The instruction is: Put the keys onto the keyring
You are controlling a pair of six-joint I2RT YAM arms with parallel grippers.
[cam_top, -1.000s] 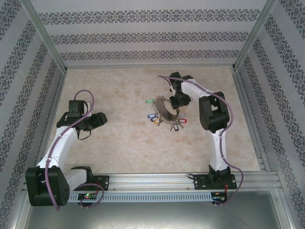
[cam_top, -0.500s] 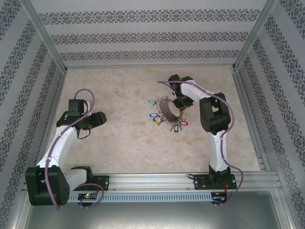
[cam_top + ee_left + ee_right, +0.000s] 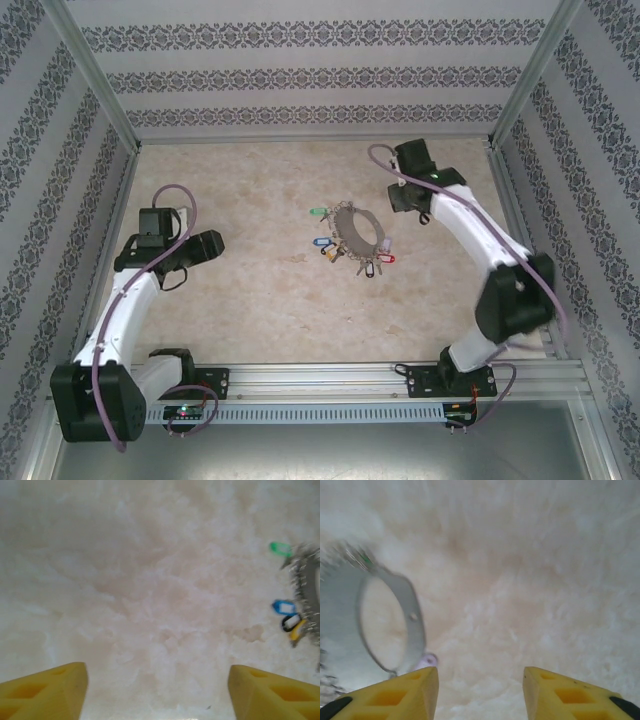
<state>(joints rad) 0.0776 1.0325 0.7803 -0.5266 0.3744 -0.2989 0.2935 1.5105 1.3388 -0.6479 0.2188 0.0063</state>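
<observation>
The keyring (image 3: 355, 238) lies on the table right of centre, a thin grey metal ring with small keys (image 3: 362, 262) and green, blue, yellow and red tags fanned round it. A black loop tag (image 3: 290, 622) sits between the blue and yellow tags; I cannot tell whether it is strung on the ring. My right gripper (image 3: 404, 198) hovers beyond and right of the ring, open with nothing between its fingers (image 3: 395, 697). The ring's band (image 3: 415, 625) is blurred at that view's left. My left gripper (image 3: 205, 247) stands open, far left of the ring (image 3: 307, 585).
Patterned walls and metal frame posts (image 3: 100, 95) enclose the table on three sides. A rail (image 3: 330, 380) with both arm bases runs along the near edge. A pale lilac tag (image 3: 427, 660) lies by the ring near my right gripper's left finger.
My right gripper has let go of the ring, opened and swung back to the right. The ring, held tilted before, now lies flat. My left gripper has opened wider.
</observation>
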